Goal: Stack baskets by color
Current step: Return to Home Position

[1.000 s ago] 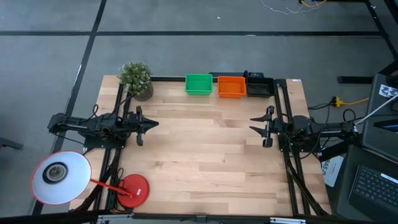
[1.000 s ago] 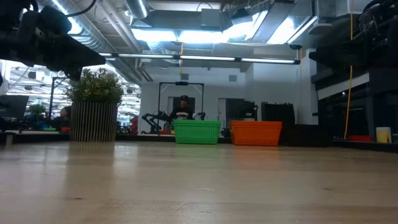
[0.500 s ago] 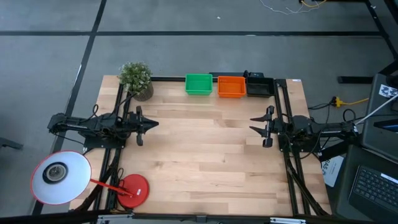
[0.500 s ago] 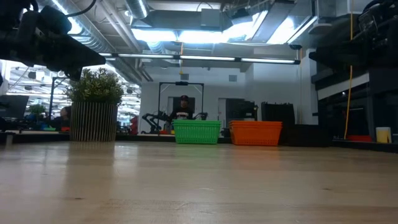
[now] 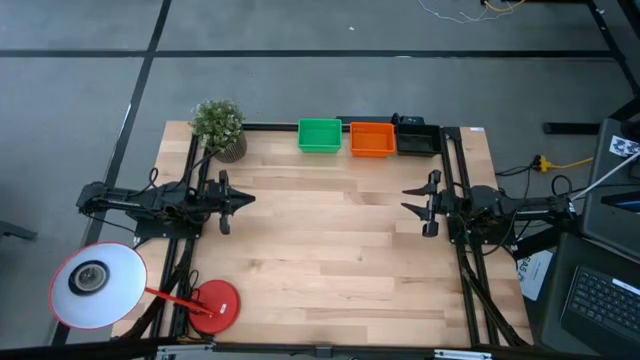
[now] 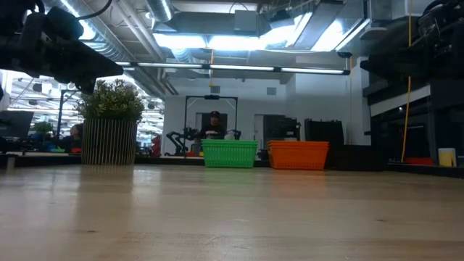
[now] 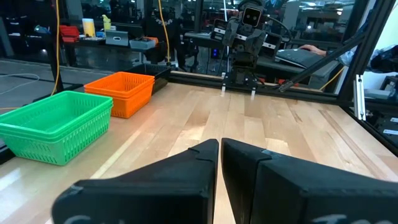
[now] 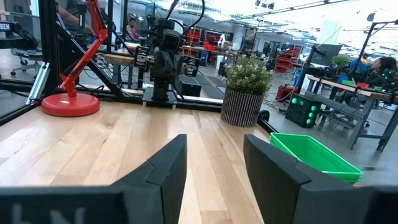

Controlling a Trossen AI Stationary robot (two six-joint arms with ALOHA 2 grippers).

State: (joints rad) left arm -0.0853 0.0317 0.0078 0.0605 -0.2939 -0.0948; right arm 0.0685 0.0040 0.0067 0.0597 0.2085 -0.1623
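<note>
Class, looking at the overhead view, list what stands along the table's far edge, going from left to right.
First the potted plant → green baskets → orange baskets → black baskets.

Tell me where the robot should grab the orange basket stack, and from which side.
Probably the long rim of the orange stack that faces the bare table, coming straight down from above. It sits upright and open-topped, and the green stack and black stack stand close at its short ends, leaving little finger room there.
</note>
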